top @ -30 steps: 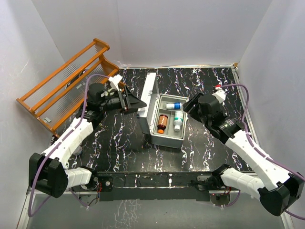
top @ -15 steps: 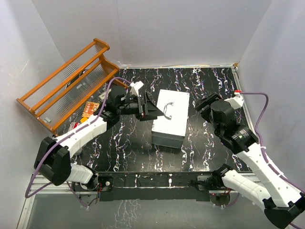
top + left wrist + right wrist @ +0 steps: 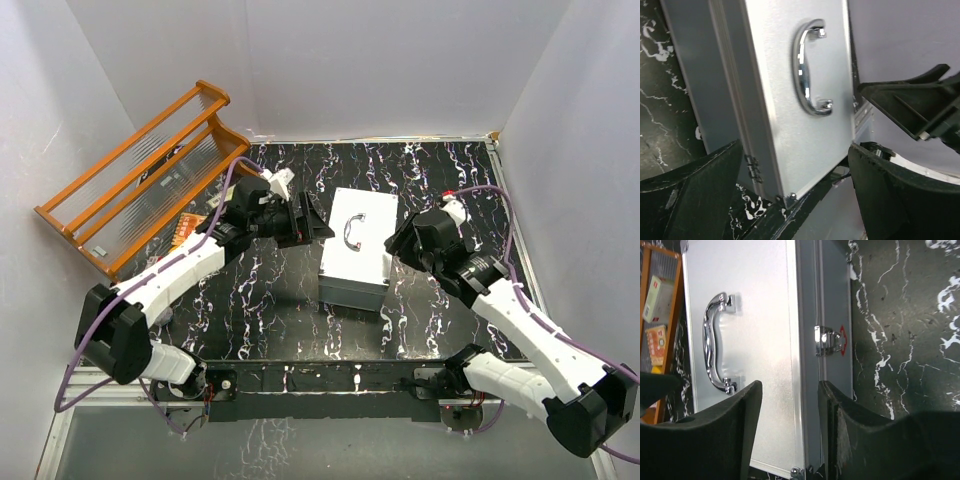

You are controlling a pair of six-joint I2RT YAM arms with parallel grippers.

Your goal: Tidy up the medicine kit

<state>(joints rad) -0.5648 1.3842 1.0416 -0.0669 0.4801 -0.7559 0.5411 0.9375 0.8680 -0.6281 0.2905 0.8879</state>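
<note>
- Two claws flank the closed medicine kit (image 3: 357, 250) in the middle of the table (image 3: 440, 180). The left claw (image 3: 320, 230) is at its left edge and the right claw (image 3: 396, 240) at its right. An orange rack (image 3: 140, 175) leans far left.
- Left wrist: the left claw (image 3: 795, 150) is spread wide and empty, its fingers (image 3: 695, 190) either side of the kit's corner, the handle (image 3: 807, 67) beyond.
- Right wrist: the right claw (image 3: 790, 385) is parted, holding nothing, over the kit's front edge near the latch (image 3: 827, 340).

Top overhead; wrists close, sharing medicine kit (image 3: 366, 258).
</note>
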